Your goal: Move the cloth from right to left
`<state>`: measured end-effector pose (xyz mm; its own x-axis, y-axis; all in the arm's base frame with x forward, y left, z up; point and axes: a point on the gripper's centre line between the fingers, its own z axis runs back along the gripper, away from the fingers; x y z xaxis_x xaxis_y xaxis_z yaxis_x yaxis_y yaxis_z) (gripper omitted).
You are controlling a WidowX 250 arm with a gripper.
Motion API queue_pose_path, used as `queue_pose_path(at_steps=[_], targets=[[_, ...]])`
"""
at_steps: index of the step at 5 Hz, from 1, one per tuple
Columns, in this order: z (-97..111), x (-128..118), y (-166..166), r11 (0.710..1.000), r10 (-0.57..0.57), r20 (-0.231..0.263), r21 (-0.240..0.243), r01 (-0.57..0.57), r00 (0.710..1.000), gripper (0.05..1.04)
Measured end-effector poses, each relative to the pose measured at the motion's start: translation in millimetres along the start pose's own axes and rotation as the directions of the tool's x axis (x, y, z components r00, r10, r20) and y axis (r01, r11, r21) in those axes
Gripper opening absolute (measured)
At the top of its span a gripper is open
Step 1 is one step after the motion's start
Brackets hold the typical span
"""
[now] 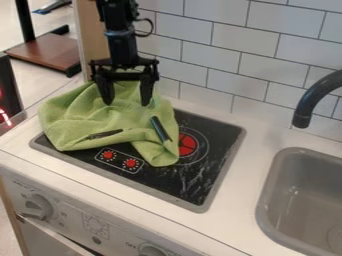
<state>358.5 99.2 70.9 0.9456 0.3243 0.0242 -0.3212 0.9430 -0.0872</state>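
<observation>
The cloth [73, 122] is laid, rumpled, over the 9 to 12 o'clock part of the stovetop [217, 150], with its outer edge spread past the frame onto the worktop [244, 180]. Two slim dark items [159, 129] are seen on its folds, but what they are cannot be told. The gripper [126, 103] is held at the cloth's 12 o'clock side, its two fingers set wide apart, with green fabric seen between them; whether the fabric is touched cannot be made out.

Red control marks [119, 159] are left uncovered at the cloth's 6 o'clock, and the red burner [187, 144] is partly overlapped at its 3 to 4 o'clock. Farther out, the sink [300, 200] is set at 4 o'clock and the tap [317, 97] at 3 o'clock.

As the cloth is placed well to the left, the closing step is judged to be in hand. If the placing is accepted, the gripper is best lifted toward 12 o'clock without a fold being snagged; otherwise, a fold must be pinched and drawn toward 9 o'clock.
</observation>
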Motion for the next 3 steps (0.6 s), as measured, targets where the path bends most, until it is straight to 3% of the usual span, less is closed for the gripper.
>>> queue_pose_path(at_steps=[1,2,3], targets=[[15,-2,-11,0.998,-0.011,0.017,-0.059,0.012,1.0,0.999],[36,-3,-13,0.995,-0.032,0.062,-0.088,0.038,0.998,0.999],[38,-2,-5,0.996,-0.019,0.066,-0.084,0.024,0.998,0.999]])
